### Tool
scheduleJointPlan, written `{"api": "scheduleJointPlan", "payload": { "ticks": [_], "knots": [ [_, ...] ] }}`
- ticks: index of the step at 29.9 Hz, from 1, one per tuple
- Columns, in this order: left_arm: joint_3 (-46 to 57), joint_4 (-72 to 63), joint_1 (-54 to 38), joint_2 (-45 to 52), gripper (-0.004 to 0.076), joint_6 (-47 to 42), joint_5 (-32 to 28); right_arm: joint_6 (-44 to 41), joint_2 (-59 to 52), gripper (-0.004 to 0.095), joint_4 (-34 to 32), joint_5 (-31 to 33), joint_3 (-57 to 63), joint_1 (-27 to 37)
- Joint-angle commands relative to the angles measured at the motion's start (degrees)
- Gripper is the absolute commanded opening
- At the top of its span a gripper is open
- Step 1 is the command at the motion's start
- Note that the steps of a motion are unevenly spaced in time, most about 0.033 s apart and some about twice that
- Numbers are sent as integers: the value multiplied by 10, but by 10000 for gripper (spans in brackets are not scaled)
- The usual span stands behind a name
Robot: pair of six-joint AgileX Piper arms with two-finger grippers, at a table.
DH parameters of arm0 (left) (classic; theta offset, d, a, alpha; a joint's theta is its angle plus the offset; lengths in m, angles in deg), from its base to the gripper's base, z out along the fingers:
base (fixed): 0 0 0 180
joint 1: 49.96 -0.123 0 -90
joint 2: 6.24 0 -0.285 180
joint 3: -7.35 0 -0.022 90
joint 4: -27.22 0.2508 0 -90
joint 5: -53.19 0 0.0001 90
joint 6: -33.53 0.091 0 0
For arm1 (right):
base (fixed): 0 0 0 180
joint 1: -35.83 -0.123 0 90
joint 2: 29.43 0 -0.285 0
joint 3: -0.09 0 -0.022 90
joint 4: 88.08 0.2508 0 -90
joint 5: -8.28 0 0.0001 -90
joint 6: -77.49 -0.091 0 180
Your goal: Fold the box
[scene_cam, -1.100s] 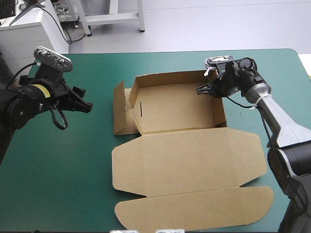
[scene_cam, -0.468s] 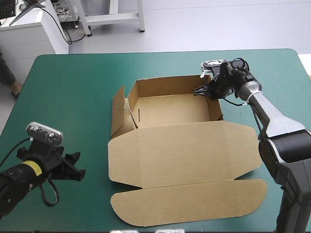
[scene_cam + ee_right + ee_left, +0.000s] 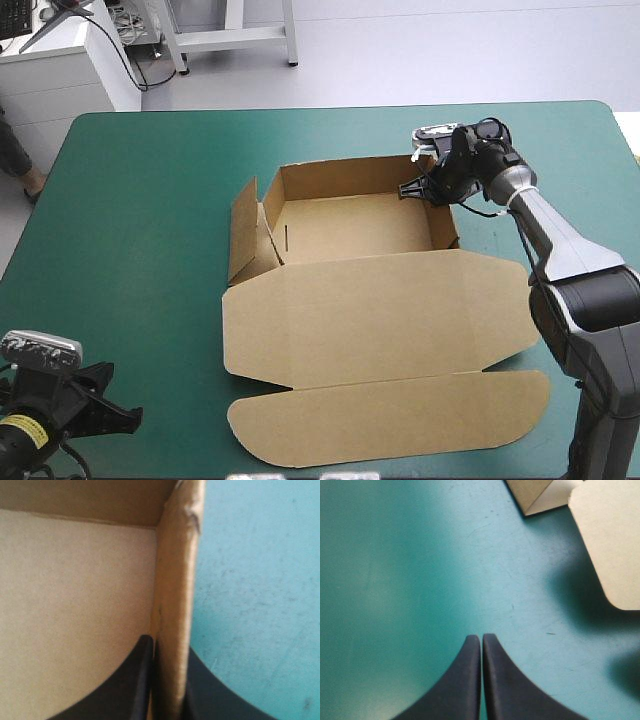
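In the middle of the table (image 3: 140,250), on its teal-green cover, lies the brown box (image 3: 350,225) as an open tray, its floor bare. Its lid (image 3: 380,310) is spread flat toward the near edge, and a rounded tab (image 3: 400,420) lies flat beyond the lid, nearest that edge. At the tray's left end a flap (image 3: 243,235) stands up and leans outward, apart from the rest of the tray.

The right gripper (image 3: 412,188) is at the tray's far right corner, reaching in from the right. In the right wrist view the side wall (image 3: 175,570) stands upright and runs straight into the right gripper (image 3: 167,650). One black finger (image 3: 137,680) sits inside the tray over the floor and the other is outside over the cover. The jaws are loosening on this wall, the board still between them.

The left gripper (image 3: 125,420) hangs over the near left corner of the table, well apart from the box. In the left wrist view its fingers (image 3: 465,680) meet in one pointed arch, pressed together on nothing, with only bare cover under the left gripper (image 3: 481,642). Ahead of it and off to one side show a rounded corner of the flat board (image 3: 612,540) and, farther off, a corner of the raised flap (image 3: 535,495).
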Motion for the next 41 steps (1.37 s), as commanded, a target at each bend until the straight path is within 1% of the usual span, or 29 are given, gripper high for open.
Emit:
{"api": "scheduleJointPlan", "payload": {
  "ticks": [1, 3, 5, 8, 13, 22, 28, 31, 34, 41],
  "knots": [
    [-13, 32, -1, 6, -8, -18, -7, 13, -17, 244, 15, 43, -42, -4],
    [-12, 45, -1, 12, -8, -32, -6, 13, -17, 341, 13, 63, -69, -4],
    [-12, 50, -1, 14, -8, -29, -6, 13, -17, 407, 7, 85, -101, -4],
    [-12, 50, -1, 14, -8, -29, -6, 13, -17, 450, -13, 135, -143, -4],
    [-10, 52, -1, 14, -8, -29, -5, 13, -45, 476, -13, 134, -165, -4],
    [45, 44, -1, 14, -8, -42, -16, 20, -98, 502, -19, 134, -165, -4],
    [45, 46, -1, 14, -8, -44, -29, 23, -97, 519, -20, 134, -141, -4],
    [45, 46, -1, 14, -8, -44, -30, 23, -97, 519, -45, 134, -107, -4],
    [45, 46, -1, 14, -8, -44, -35, 23, -90, 519, -47, 128, -76, -4],
    [45, 45, -1, 14, -8, -44, -35, 17, -36, 513, -3, 118, -59, -4]
  ]
}}
